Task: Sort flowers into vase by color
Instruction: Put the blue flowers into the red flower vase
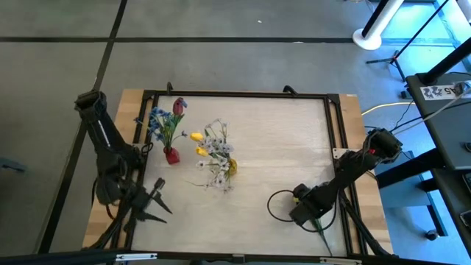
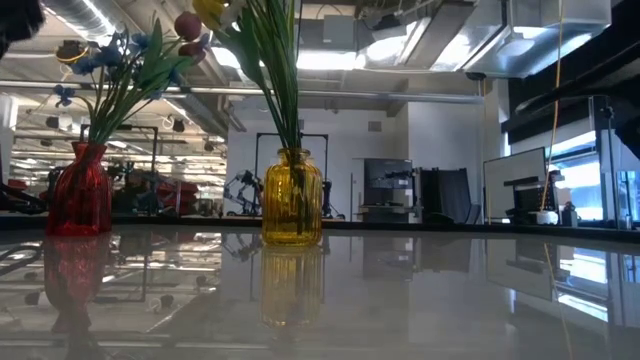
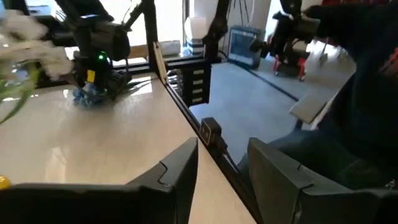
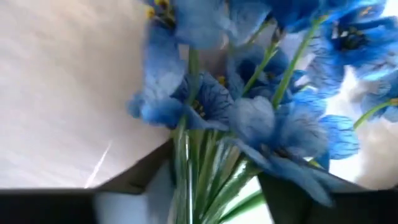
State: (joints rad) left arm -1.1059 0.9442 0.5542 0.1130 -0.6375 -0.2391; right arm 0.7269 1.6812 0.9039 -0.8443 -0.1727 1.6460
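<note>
The right gripper [image 1: 315, 219] is low over the tabletop [image 1: 280, 147] near its front right corner. In the right wrist view a bunch of blue flowers [image 4: 261, 118] fills the frame, the green stems [image 4: 205, 180] running down between the two dark fingers [image 4: 124, 180]; the fingers stand apart on either side of the stems, and whether they actually press on them cannot be told. The left wrist view shows the same blue blooms lying on the tabletop under that gripper.

The left gripper [image 1: 151, 202] hangs near the front left corner, its fingers [image 3: 180, 171] parted with nothing between them.

Toward the back left of the tabletop, a red vase [image 1: 171, 154] holds blue flowers and a dark red bud [image 1: 179, 106]. Just right of it, nearer the middle, a yellow vase [image 2: 292, 198] holds yellow tulips [image 1: 197, 137] and white sprigs [image 1: 217, 158]
</note>
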